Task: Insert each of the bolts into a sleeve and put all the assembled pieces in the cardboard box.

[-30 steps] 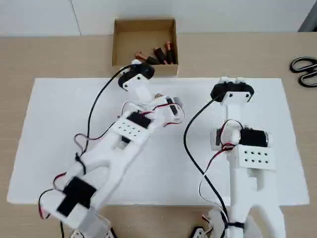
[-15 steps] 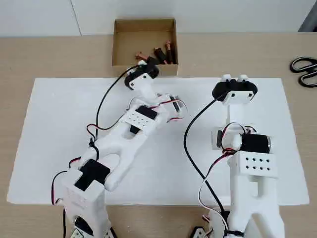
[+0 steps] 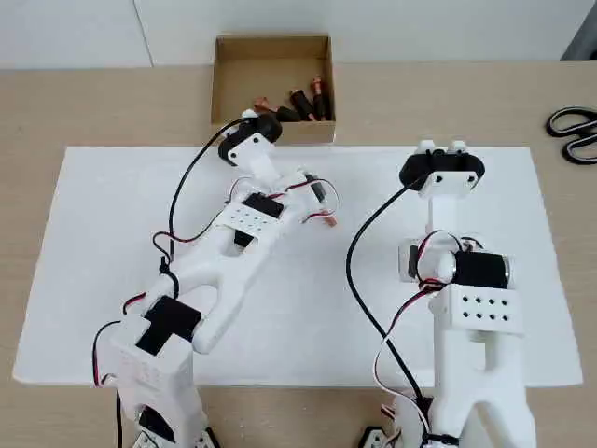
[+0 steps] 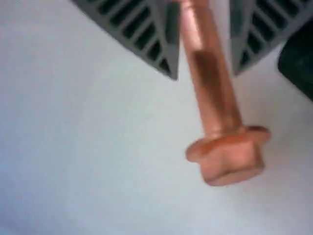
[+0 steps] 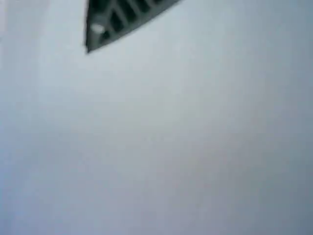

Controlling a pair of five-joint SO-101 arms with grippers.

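Observation:
My left gripper [image 4: 204, 66] is open around the shank of a copper bolt [image 4: 215, 112], whose flanged head hangs just over the white sheet. From above, this gripper [image 3: 319, 207] and the bolt [image 3: 324, 220] sit just right of the sheet's middle, a short way in front of the cardboard box [image 3: 233, 89]. Several assembled bolt-and-sleeve pieces [image 3: 297, 101] lie in the box's near right corner. A dark shape [image 4: 299, 56] sits beside the gripper; I cannot tell what it is. My right gripper [image 3: 440, 166] hovers over bare sheet at the right, and one fingertip [image 5: 105, 27] shows.
A white paper sheet [image 3: 103, 233] covers most of the wooden table. Black-handled scissors [image 3: 574, 129] lie on the bare wood at the far right edge. Cables loop from both arms over the sheet.
The left arm swung its wrist toward the box, then back to the left, and the bolt's head now shows below its gripper. The right arm stayed about where it was.

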